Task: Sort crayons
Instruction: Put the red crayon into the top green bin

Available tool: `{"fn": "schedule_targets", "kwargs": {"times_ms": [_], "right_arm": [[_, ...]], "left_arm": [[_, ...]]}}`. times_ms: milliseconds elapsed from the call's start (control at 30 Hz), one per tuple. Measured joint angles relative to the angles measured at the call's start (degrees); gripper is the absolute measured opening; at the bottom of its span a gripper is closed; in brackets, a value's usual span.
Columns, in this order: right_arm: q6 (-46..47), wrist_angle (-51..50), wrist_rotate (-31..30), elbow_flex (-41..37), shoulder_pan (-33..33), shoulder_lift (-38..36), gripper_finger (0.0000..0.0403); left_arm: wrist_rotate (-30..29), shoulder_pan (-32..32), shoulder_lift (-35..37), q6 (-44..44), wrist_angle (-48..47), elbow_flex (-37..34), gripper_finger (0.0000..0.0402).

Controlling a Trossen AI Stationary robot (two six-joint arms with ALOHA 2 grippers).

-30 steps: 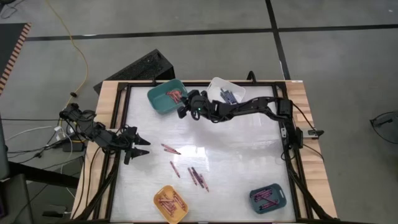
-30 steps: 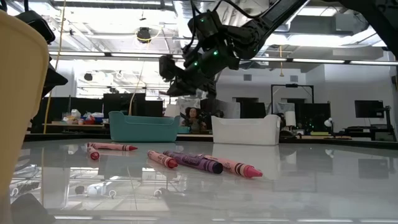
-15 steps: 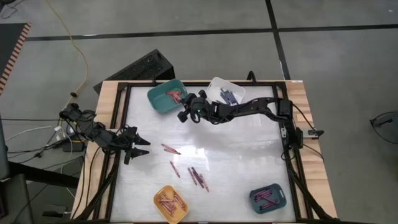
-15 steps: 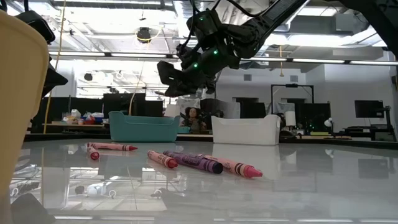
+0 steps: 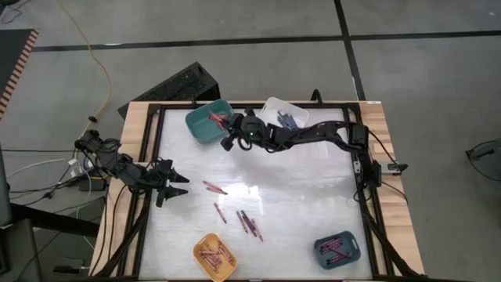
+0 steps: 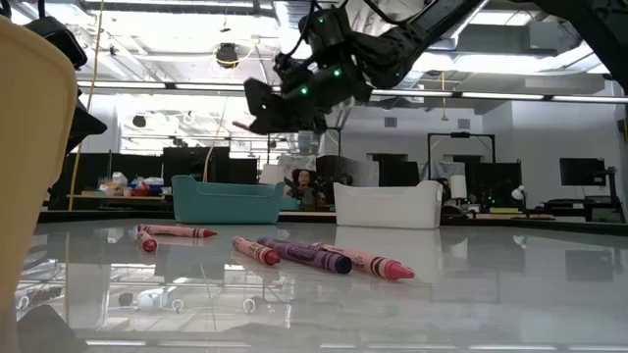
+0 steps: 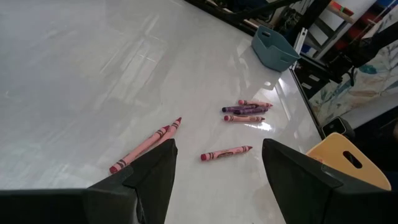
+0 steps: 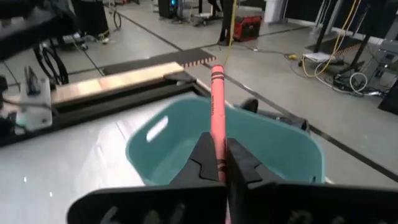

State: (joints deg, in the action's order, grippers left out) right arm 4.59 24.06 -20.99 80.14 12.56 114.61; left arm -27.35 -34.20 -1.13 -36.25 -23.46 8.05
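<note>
Right gripper (image 5: pixel 227 135) – mine, raised above the table at 11 o'clock, fingers clenched on one pink crayon (image 8: pixel 216 102) that points over the teal bin (image 5: pixel 205 125)

Teal bin – red crayons (image 5: pixel 218 117) lying inside; white bin (image 5: pixel 272 107) just beside it at 12 o'clock

Loose crayons (image 5: pixel 249 222) – scattered on the white tabletop (image 5: pixel 305 196) near centre, toward 6 o'clock

Yellow bin (image 5: pixel 213 257) at 7 o'clock, blue bin (image 5: pixel 338 249) at 5 o'clock – both with crayons inside

Left gripper (image 5: pixel 177 184) – mine, at 9 o'clock, fingers spread apart, nothing between them
</note>
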Motion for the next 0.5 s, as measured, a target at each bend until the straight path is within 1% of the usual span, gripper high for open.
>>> {"fn": "schedule_targets", "kwargs": {"times_ms": [267, 333, 433, 500], "right_arm": [[-0.1, -0.4, 0.0, 4.8, 1.1, 0.0, 0.0005], [-0.1, -0.3, 0.0, 6.2, 1.6, 1.2, 0.0005], [0.4, -5.1, 0.4, 10.2, 2.3, 4.6, 0.0005], [0.8, -10.6, 2.0, 14.0, 2.3, 7.5, 0.0005]], "left_arm": [[0.0, 0.0, 0.0, 0.0, 0.0, 0.0, 0.0228], [0.0, 0.0, 0.0, 0.0, 0.0, 0.0, 0.0228], [0.0, 0.0, 0.0, 0.0, 0.0, 0.0, 0.0228], [0.0, 0.0, 0.0, 0.0, 0.0, 0.0, 0.0228]]}}
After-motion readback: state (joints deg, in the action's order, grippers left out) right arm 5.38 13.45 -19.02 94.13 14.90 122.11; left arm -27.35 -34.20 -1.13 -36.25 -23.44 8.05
